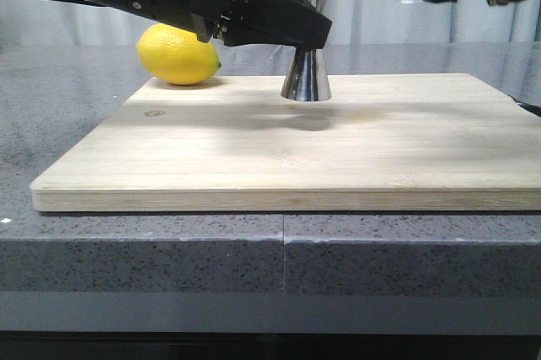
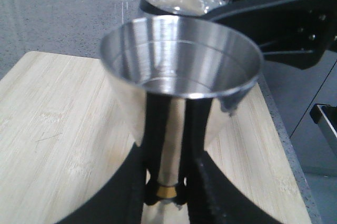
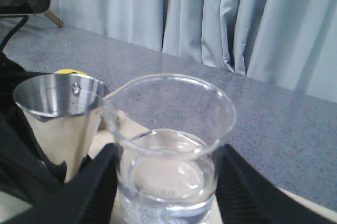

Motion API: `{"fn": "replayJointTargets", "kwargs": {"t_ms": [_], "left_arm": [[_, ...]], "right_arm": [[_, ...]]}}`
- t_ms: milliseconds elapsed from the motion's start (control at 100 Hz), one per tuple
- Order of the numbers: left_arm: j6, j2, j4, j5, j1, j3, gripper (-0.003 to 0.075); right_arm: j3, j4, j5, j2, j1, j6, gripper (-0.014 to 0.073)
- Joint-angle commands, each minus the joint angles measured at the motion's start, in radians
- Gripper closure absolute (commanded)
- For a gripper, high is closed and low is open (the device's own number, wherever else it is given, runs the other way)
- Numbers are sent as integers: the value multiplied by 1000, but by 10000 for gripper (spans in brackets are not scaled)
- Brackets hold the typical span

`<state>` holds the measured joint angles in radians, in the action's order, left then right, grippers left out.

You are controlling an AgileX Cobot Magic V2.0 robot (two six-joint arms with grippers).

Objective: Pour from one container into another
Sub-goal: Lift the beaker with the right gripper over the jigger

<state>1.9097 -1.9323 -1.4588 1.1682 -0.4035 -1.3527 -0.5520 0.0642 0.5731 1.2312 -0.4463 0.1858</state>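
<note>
The board (image 1: 338,149) has the jigger (image 1: 306,79) just above it, held upright, and a lemon (image 1: 178,55) at its far left corner. The left claw (image 2: 167,195) is clamped around the jigger's gold waist. The right claw (image 3: 166,182) grips the beaker (image 3: 168,150), raised just beside the jigger's rim.

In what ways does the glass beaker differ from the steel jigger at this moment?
The glass beaker is clear with near-straight walls and a pouring lip; the steel jigger is opaque, mirror-bright and cone-shaped.
The beaker sits between the right gripper's fingers; the jigger's waist sits between the left gripper's fingers.
The jigger's foot hangs just above the wooden board; the beaker's base is not visible.
Both are held upright, mouths open upward, close together.
</note>
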Motion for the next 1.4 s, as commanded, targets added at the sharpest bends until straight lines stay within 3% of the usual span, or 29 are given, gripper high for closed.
{"fn": "replayJointTargets", "kwargs": {"t_ms": [0,420,1390], "left_arm": [[-17,63,-69,111,-5,-31,741],[-21,63,-63,111,-5,-31,741],[-21,63,-59,111,-43,-31,741]], "right_arm": [[-74,-11,28,-30,7,51,391],[-220,-19,-88,-30,30,167,390],[-354,-334,-274,-30,30,212,390]]}}
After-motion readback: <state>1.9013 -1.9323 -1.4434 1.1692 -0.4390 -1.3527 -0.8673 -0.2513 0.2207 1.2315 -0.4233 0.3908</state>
